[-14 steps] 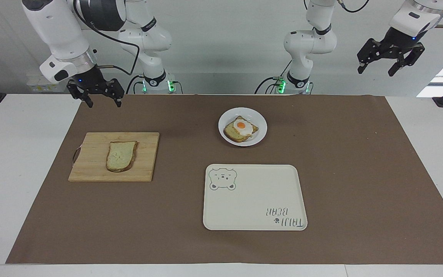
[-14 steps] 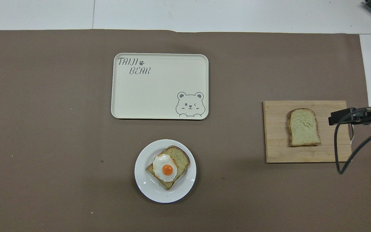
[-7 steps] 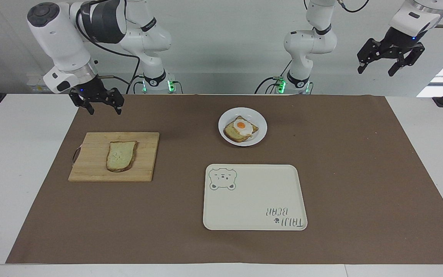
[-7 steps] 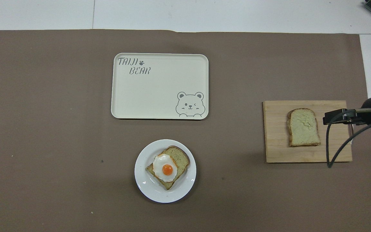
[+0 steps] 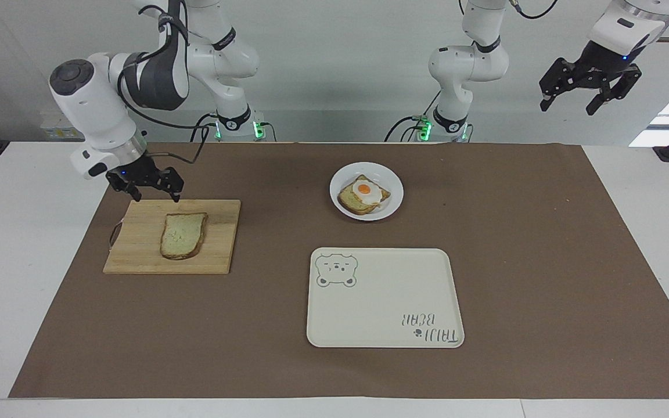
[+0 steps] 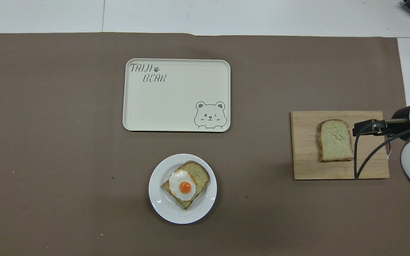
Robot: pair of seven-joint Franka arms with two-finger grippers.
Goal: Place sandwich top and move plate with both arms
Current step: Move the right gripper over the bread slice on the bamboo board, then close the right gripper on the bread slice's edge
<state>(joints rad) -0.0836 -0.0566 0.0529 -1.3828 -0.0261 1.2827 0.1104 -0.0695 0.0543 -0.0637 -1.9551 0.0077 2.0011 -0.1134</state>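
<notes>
A: Where is the sandwich top [image 5: 183,235] found?

B: It is laid flat on the wooden cutting board [image 5: 137,255], toward the right arm's end of the table. The right gripper [image 5: 145,187] is held over the board's edge nearest the robots, with its fingers spread apart and nothing between them. The bread is not touched.

A: And the plate [image 5: 339,177]?

B: It is set near the middle, nearer to the robots than the bear-printed tray [image 5: 385,299], with the egg-topped slice [image 5: 363,195] on it. The left gripper [image 5: 590,87] is parked high off the table's end, fingers apart, and nothing is held.

A: What could be spoiled from here?

B: A thin, soft slice may be crushed or torn if it is pinched hard, or missed if the fingers are brought down on the board instead of its edges. If it is released off-centre, the egg could be smeared or the top left overhanging. Later, the plate might be tipped if it is lifted unevenly by the two arms.
</notes>
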